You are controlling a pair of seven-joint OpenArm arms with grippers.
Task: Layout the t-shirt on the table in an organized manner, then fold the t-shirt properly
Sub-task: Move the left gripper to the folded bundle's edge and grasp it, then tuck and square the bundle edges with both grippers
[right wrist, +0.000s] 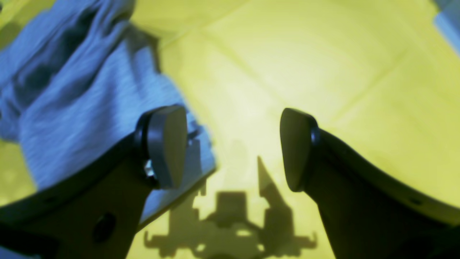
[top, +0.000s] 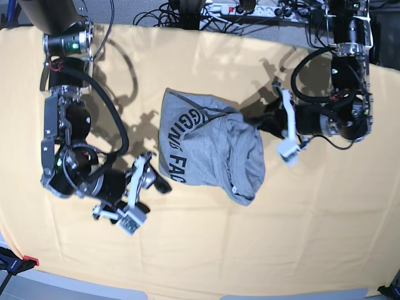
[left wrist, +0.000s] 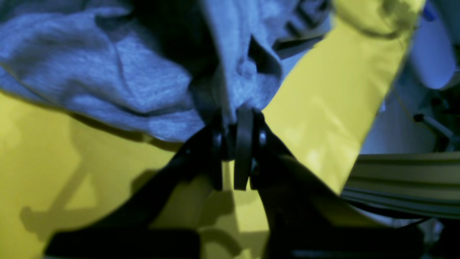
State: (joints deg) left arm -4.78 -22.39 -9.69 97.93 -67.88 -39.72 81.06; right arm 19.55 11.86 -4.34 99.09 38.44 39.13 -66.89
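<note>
The heather-grey t-shirt (top: 209, 150) lies bunched in the middle of the table (top: 200, 250), with black lettering along its left side. My left gripper (top: 251, 120) sits at the shirt's right upper edge. In the left wrist view that gripper (left wrist: 237, 118) is shut on a pinched fold of the t-shirt (left wrist: 125, 79), and the cloth rises from the jaws. My right gripper (top: 160, 180) is at the shirt's lower left edge. The right wrist view shows this gripper (right wrist: 231, 147) open, with nothing between its fingers and one finger (right wrist: 167, 144) over the shirt's hem (right wrist: 72, 108).
Cables and a power strip (top: 250, 9) run along the table's far edge. The yellow cloth's edge and a metal rail (left wrist: 395, 180) show to the right in the left wrist view. Bare yellow table cloth (right wrist: 287, 54) lies ahead of the right gripper.
</note>
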